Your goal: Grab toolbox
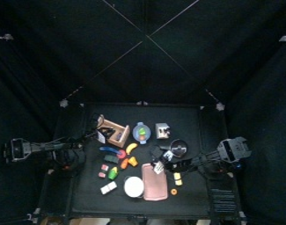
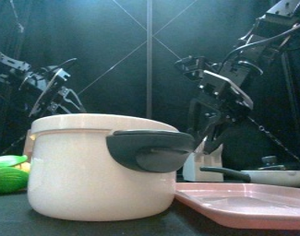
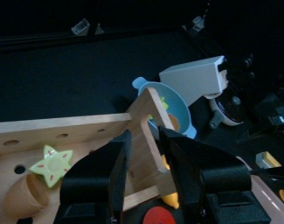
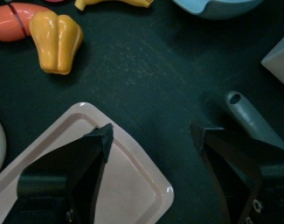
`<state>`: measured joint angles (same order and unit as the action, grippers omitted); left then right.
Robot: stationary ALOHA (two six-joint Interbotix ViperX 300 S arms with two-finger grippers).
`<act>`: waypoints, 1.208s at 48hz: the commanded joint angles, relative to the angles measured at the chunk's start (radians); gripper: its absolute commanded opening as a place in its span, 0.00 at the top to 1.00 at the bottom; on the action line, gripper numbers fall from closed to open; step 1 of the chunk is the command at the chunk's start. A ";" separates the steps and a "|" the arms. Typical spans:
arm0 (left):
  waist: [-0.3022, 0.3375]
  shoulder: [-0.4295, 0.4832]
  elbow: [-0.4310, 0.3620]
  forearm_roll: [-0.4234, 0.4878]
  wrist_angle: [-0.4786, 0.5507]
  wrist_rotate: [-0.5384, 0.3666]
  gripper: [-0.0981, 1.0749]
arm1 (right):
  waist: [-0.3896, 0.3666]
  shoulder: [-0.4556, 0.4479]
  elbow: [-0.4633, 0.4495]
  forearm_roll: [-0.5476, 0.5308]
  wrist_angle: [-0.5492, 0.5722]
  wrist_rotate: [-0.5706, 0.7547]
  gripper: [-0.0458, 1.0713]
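Left fingers (image 3: 155, 171) parted above toolbox (image 3: 74, 157) wall, right fingers (image 4: 155, 166) apart, empty

A: The toolbox (image 3: 74, 140) is pale tan wood, with a light yellow star (image 3: 47, 164) set in it.

B: And a red round bit (image 3: 159, 217) low beside the black left gripper (image 3: 150, 166). Behind it, a light blue bowl (image 3: 169, 101) and a grey-white box (image 3: 200, 75).

A: Up front, the pot (image 2: 84, 166) is cream with a dark grey handle (image 2: 150, 147). The tray (image 2: 245, 201) next to it is pink.

B: Green thing (image 2: 8, 175) at the pot's side, two shades of green.

A: Under the right wrist: orange-yellow pepper (image 4: 57, 41), a red piece (image 4: 16, 21), the same pink tray (image 4: 92, 166) and a grey handle (image 4: 252, 125) on the black table (image 4: 168, 79).
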<state>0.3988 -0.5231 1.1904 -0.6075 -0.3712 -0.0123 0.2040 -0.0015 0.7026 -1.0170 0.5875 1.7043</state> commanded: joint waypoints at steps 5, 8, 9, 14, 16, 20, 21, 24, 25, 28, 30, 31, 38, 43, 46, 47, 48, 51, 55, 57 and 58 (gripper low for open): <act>-0.002 -0.037 -0.015 -0.003 -0.005 0.002 0.30 | -0.002 -0.018 -0.009 0.003 -0.002 0.002 0.07; 0.000 -0.075 -0.017 -0.006 -0.002 0.000 0.30 | 0.000 -0.018 -0.008 0.005 -0.002 0.002 0.07; 0.000 -0.091 -0.017 -0.009 0.002 0.000 0.30 | 0.000 -0.018 -0.008 0.005 -0.002 0.002 0.07; 0.002 -0.179 -0.021 -0.025 0.051 0.009 0.30 | -0.005 -0.014 -0.005 0.005 -0.002 0.003 0.07; 0.006 -0.210 -0.028 -0.018 0.084 0.014 0.30 | -0.005 -0.012 -0.006 0.005 -0.002 0.003 0.07; 0.008 -0.253 -0.041 0.014 0.175 0.026 0.29 | -0.008 -0.011 -0.011 0.005 -0.002 0.000 0.07; 0.012 -0.262 -0.046 0.025 0.202 0.029 0.29 | -0.008 -0.009 -0.011 0.006 -0.002 0.000 0.07; 0.041 -0.279 -0.064 0.060 0.287 0.034 0.29 | -0.009 -0.009 -0.014 0.006 -0.003 0.000 0.07; 0.052 -0.282 -0.072 0.071 0.314 0.032 0.29 | -0.008 -0.009 -0.014 0.006 -0.003 0.000 0.07; 0.098 -0.284 -0.103 0.106 0.416 0.032 0.29 | -0.008 -0.006 -0.014 0.006 -0.005 0.000 0.07; 0.124 -0.284 -0.124 0.121 0.472 0.031 0.29 | -0.009 -0.005 -0.014 0.006 -0.005 0.000 0.07; 0.137 -0.284 -0.133 0.129 0.499 0.031 0.29 | -0.009 -0.005 -0.014 0.006 -0.005 -0.002 0.07; 0.225 -0.284 -0.199 0.187 0.643 0.031 0.29 | -0.009 -0.002 -0.012 0.005 -0.005 -0.003 0.07; 0.296 -0.284 -0.229 0.268 0.736 0.028 0.29 | -0.009 0.000 -0.012 0.006 -0.005 0.002 0.07; 0.336 -0.281 -0.233 0.316 0.782 0.023 0.29 | -0.009 0.002 -0.012 0.006 -0.006 0.002 0.07; 0.347 -0.279 -0.232 0.328 0.796 0.021 0.29 | -0.009 0.003 -0.014 0.006 -0.005 0.002 0.07; 0.356 -0.279 -0.229 0.337 0.808 0.020 0.29 | -0.009 0.003 -0.014 0.006 -0.006 0.003 0.07; 0.387 -0.275 -0.216 0.364 0.831 0.006 0.29 | -0.009 0.003 -0.015 0.009 -0.006 0.002 0.07; 0.419 -0.265 -0.189 0.407 0.839 -0.017 0.29 | -0.011 0.005 -0.017 0.011 -0.006 0.002 0.07; 0.428 -0.259 -0.173 0.428 0.836 -0.026 0.29 | -0.012 0.006 -0.018 0.011 -0.006 0.002 0.07; 0.431 -0.256 -0.167 0.436 0.831 -0.029 0.29 | -0.012 0.006 -0.020 0.011 -0.008 0.002 0.07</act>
<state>0.8069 -0.7931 1.0170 -0.2117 0.4679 -0.0337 0.1979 0.0230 0.7041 -1.0063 0.5829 1.7043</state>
